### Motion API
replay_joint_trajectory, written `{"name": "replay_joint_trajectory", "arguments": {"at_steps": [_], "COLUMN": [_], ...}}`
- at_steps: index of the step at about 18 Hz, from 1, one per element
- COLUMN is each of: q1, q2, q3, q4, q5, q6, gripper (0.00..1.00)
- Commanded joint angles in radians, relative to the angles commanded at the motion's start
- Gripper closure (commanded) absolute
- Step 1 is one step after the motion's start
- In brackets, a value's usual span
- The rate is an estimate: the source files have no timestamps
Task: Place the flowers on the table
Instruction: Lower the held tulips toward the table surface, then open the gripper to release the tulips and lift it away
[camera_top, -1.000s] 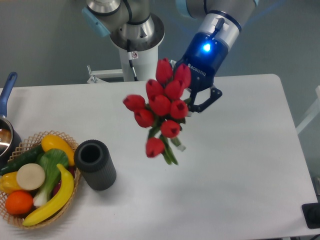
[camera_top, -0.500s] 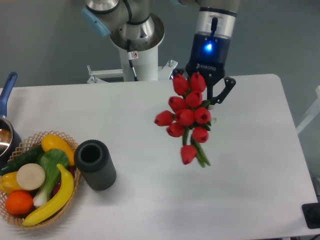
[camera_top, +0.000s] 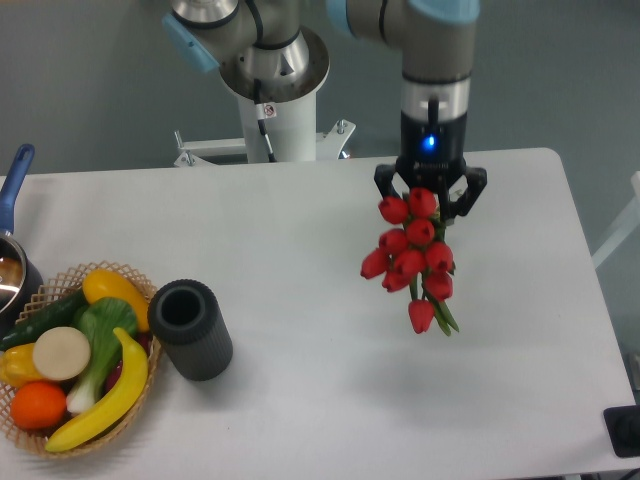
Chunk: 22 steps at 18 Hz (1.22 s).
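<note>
The flowers (camera_top: 412, 257), a bunch of red tulip heads on green stems, hang over the right half of the white table (camera_top: 300, 380). My gripper (camera_top: 431, 200) points down from above and is shut on the flowers near the top of the bunch. Its fingertips are hidden behind the tulip heads. The stems stick out at the lower right. I cannot tell whether the bunch touches the tabletop.
A dark grey cylinder cup (camera_top: 191, 329) stands at the left of the table. A wicker basket (camera_top: 75, 362) of fruit and vegetables sits at the front left. A pot with a blue handle (camera_top: 12, 237) is at the left edge. The robot base (camera_top: 272, 90) stands behind the table.
My gripper has carried the flowers to the right and lower, and has turned to point more steeply down. The bunch now hangs lower over the right half of the table.
</note>
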Motion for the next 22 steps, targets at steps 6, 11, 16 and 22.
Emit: {"name": "replay_joint_trajectory", "arguments": {"at_steps": [6,11,16,22], "q1": [-0.028,-0.058,-0.071,-0.072], "q2": [-0.091,-0.141,-0.17,-0.187], "q3": [0.009,0.012,0.012,0.021], "q4": [-0.015,-0.02,-0.017,-0.011], "q5": [0.069,0.118,0.117,0.106], "q6": [0.0,0.002,0.0,0.002], "gripper": [0.57,0.58,0.58,0.47]}}
